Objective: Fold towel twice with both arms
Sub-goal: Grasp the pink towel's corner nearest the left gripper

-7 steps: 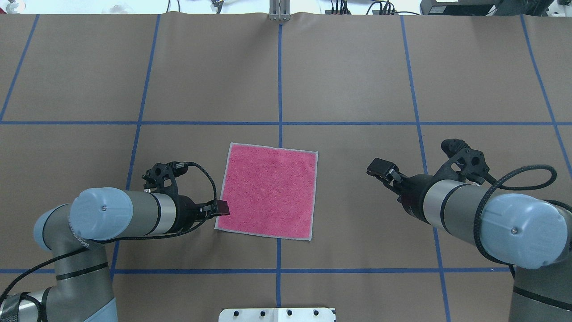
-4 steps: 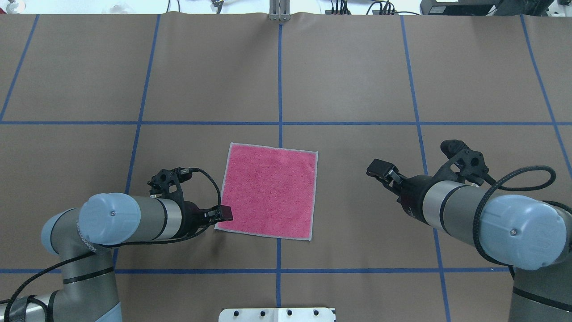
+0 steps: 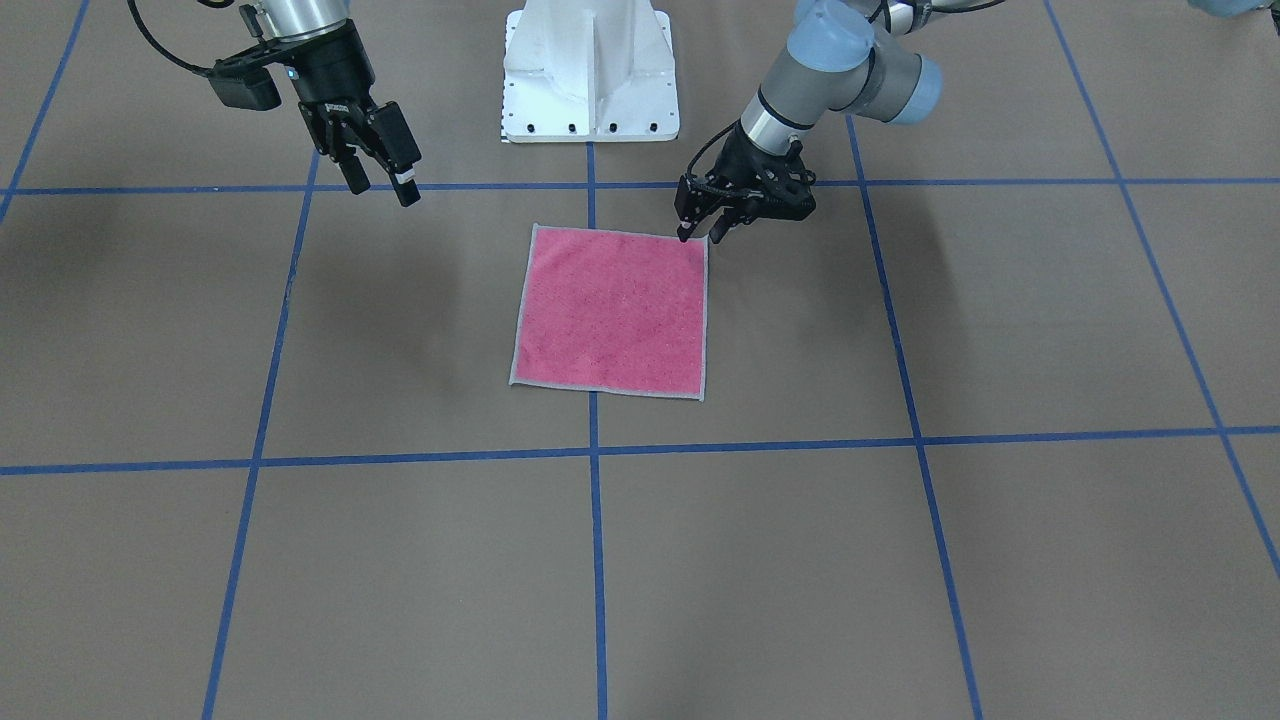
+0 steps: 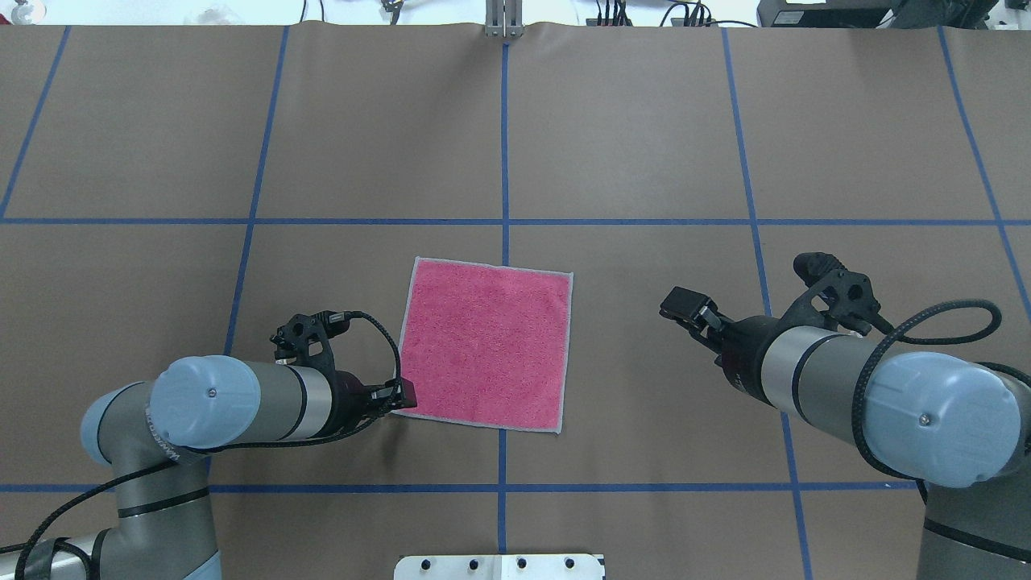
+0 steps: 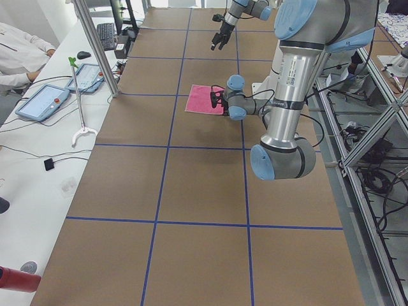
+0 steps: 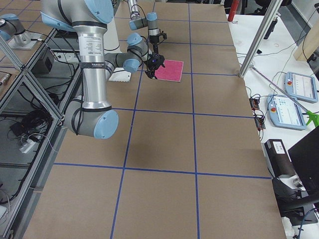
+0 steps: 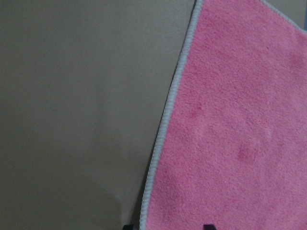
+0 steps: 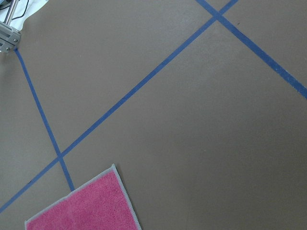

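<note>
The towel [image 4: 486,346] lies flat and unfolded, pink face up, with its light grey border showing all round; it also shows in the front view [image 3: 610,310]. My left gripper [image 4: 403,396] is open and low at the towel's near-left corner, also seen in the front view [image 3: 698,236]. In the left wrist view the towel's border [image 7: 160,143] runs between the two fingertips at the bottom edge. My right gripper [image 4: 678,306] is open and empty, raised above the table well to the right of the towel, also seen in the front view [image 3: 385,190].
The white bolted pedestal [image 3: 590,70] stands at the robot's side of the table. Blue tape lines [image 4: 504,161] divide the brown table cover. A metal post [image 4: 503,20] stands at the far edge. An operator [image 5: 19,51] and tablets sit beside the table.
My left gripper has moved along the towel's left edge toward the robot, down to the near-left corner. The right arm has hardly moved. The towel has not moved.
</note>
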